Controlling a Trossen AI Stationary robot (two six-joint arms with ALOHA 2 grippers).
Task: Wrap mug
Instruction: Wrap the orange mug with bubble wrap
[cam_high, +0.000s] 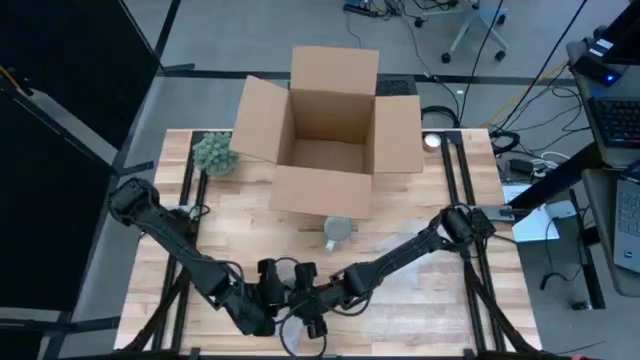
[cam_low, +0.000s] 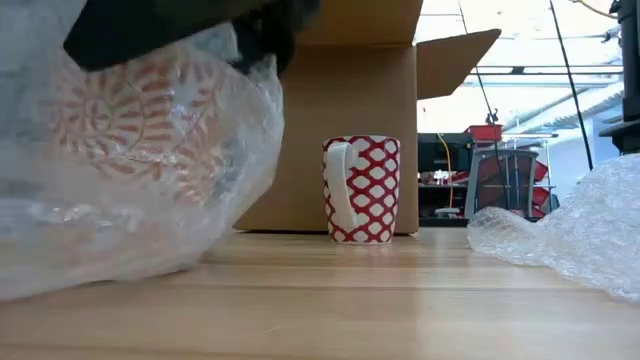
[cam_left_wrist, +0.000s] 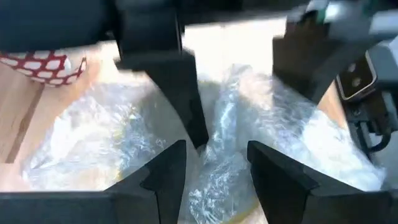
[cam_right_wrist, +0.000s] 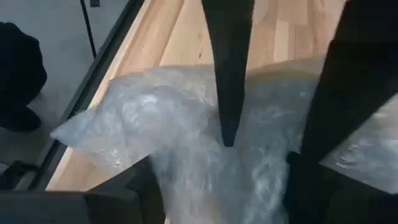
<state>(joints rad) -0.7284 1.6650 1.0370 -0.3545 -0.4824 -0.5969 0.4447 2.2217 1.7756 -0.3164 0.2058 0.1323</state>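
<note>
Bubble wrap, a clear, crinkled plastic sheet (cam_right_wrist: 186, 124), is judged to be light, limp and slippery, likely to slide or spring back unless pinched at an edge and kept taut; the ceramic inside it is judged hard, fairly heavy and breakable, so it is best gripped through the padding around its body and not by a loose fold. One mug with a red and white swirl pattern (cam_low: 140, 110) is seen in the low view bundled in the wrap and resting on the pale wooden table (cam_high: 420, 300) near its front edge, where both arms meet. The left gripper (cam_left_wrist: 208, 162) is shown with fingers parted narrowly around a gathered ridge of wrap, and the right gripper (cam_right_wrist: 224, 180) with fingers spread wide over the sheet. A second mug, red with a white lattice pattern (cam_low: 361, 189), stands upright and unwrapped just in front of the open brown cardboard box (cam_high: 330, 130).
</note>
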